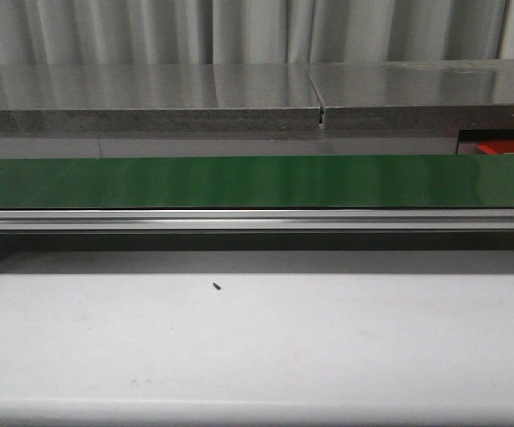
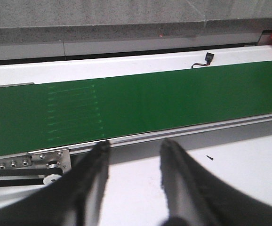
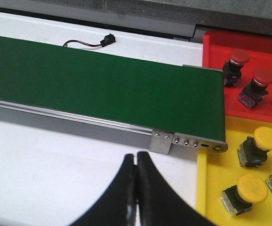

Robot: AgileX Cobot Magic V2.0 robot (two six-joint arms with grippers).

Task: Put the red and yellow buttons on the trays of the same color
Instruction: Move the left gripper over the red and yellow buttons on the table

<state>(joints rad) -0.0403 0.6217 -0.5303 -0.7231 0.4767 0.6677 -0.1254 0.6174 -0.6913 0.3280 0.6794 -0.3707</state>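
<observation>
Gaping left gripper point(image 2: 133, 148) jaws, empty | right gripper point(image 3: 136, 157) jaws closed, empty

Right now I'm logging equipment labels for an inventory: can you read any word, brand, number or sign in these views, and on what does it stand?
None: no readable text in any view.
The green conveyor belt, red plastic tray, yellow plastic tray and the red-capped push buttons and yellow-capped push buttons carry no visible print.
</observation>
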